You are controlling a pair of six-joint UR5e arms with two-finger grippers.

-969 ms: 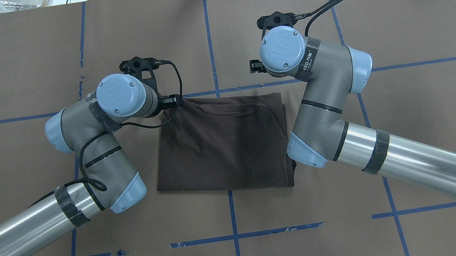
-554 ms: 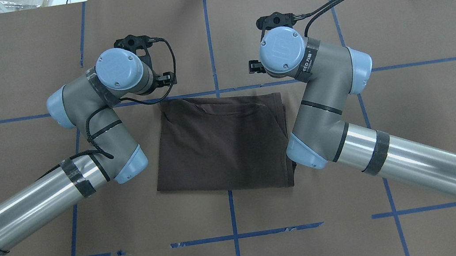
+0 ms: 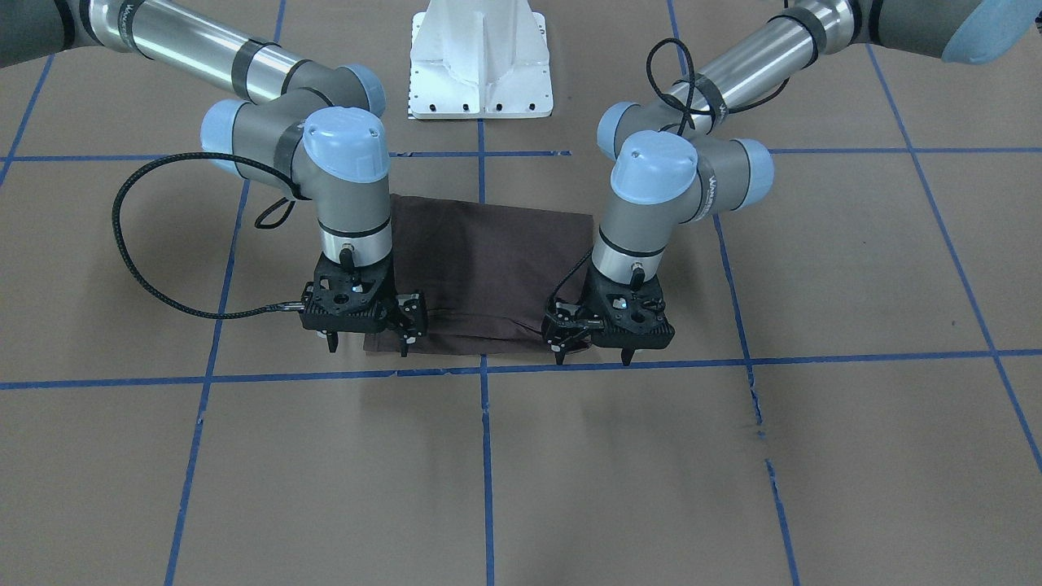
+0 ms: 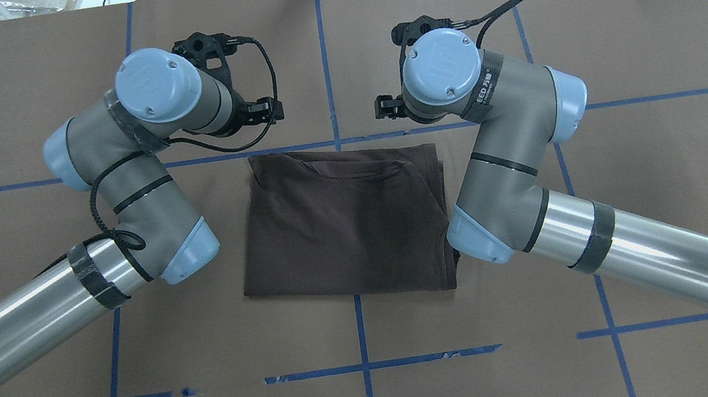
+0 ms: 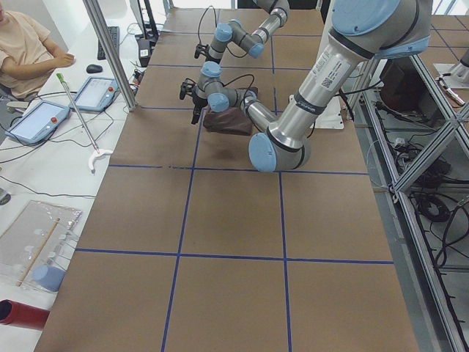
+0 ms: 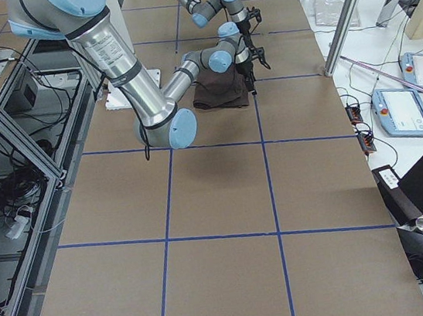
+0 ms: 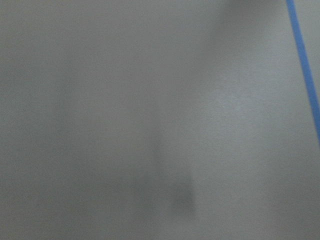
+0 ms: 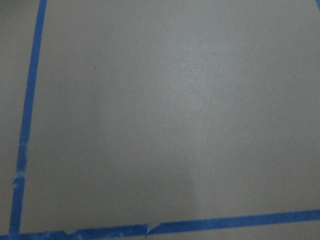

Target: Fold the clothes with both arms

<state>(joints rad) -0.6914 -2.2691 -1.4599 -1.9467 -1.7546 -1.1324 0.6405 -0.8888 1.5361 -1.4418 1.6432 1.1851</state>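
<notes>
Table: brown paper top, blue tape grid; bears everything listed.
Left arm: reaches in beside the shirt's left edge, wrist turned down past its far edge.
Right arm: mirrors it, elbow overlapping the shirt's right edge.
T-shirt: dark brown, folded to a compact rectangle, flat at table centre between the arms, neckline along the far edge.
Left gripper: fingers spread apart, empty, hanging clear just beyond the shirt's far left corner.
Right gripper: fingers spread apart, empty, likewise at the far right corner.
Wrist views: bare paper and tape only, no cloth.
Step in hand: judged both arms lifting away after the fold, cloth ungripped.
Next move calls for: probably withdrawing both pincers away from the folded shirt.
</notes>
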